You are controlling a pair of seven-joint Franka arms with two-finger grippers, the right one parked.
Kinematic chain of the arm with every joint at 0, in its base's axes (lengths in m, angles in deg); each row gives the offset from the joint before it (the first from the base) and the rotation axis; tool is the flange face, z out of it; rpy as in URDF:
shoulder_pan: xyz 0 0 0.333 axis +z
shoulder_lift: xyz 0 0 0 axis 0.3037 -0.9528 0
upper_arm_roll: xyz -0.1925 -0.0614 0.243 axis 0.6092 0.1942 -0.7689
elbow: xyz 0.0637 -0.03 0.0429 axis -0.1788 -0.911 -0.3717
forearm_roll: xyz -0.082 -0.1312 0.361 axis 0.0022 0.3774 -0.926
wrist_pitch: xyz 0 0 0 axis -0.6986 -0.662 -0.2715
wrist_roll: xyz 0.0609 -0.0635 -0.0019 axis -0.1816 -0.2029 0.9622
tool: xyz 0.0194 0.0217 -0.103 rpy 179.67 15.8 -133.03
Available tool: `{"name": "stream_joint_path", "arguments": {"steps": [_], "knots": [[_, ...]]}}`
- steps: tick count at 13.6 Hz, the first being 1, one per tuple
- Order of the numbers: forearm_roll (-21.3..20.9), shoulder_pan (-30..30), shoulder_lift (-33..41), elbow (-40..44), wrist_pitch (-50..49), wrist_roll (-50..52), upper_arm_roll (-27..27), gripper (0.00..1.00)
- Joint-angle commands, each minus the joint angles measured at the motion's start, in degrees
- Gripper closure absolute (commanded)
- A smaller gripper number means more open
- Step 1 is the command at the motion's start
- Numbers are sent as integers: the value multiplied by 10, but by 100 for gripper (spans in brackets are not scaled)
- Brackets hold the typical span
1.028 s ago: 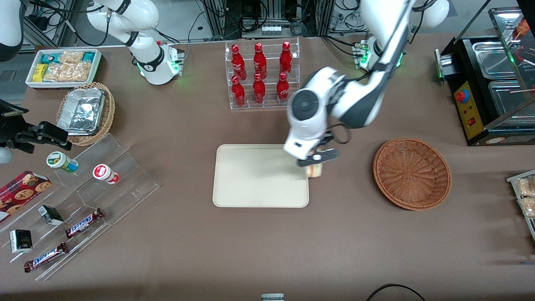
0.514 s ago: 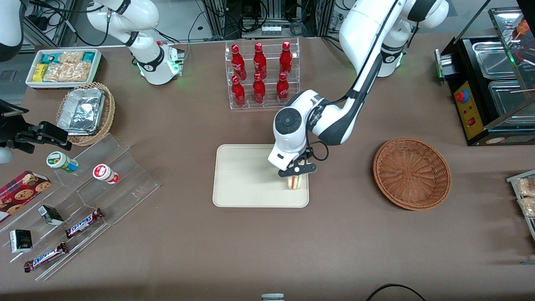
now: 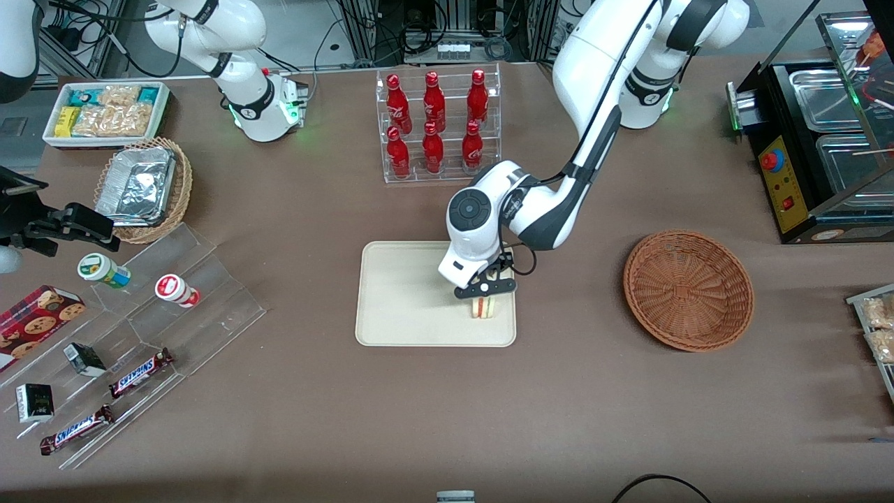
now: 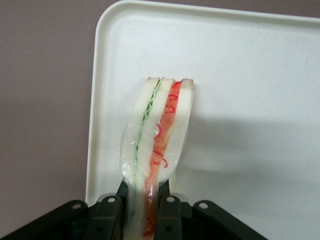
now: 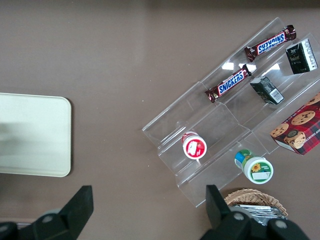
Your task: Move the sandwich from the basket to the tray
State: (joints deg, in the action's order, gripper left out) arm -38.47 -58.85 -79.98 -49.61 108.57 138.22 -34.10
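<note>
The sandwich (image 3: 485, 307), a wedge of white bread with red and green filling in clear wrap, is held in my left gripper (image 3: 486, 288) over the cream tray (image 3: 405, 300), near the tray's edge that faces the basket. In the left wrist view the fingers (image 4: 169, 212) are shut on the sandwich (image 4: 159, 130), whose tip reaches toward a rounded corner of the tray (image 4: 250, 75). I cannot tell whether the sandwich touches the tray. The reddish-brown wicker basket (image 3: 689, 289) stands empty toward the working arm's end of the table.
A clear rack of red bottles (image 3: 436, 126) stands farther from the front camera than the tray. A clear stepped stand (image 3: 140, 335) with snacks, a paler wicker basket with a foil tray (image 3: 143, 187) and a white bin of packets (image 3: 106, 112) lie toward the parked arm's end.
My gripper carried the sandwich from the tray's basket-side edge onto the tray and lowered it, shifting slightly nearer the front camera. The grip has not changed.
</note>
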Motion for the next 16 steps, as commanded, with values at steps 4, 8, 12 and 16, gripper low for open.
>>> {"name": "stream_joint_path", "arguments": {"steps": [4,8,12,16], "knots": [[-7,-6,12,25,-28,1,-12,0],[0,17,112,25,-133,3,-28,0],[1,73,196,24,-199,-7,-29,0],[5,127,273,15,-276,-67,-30,0]]}}
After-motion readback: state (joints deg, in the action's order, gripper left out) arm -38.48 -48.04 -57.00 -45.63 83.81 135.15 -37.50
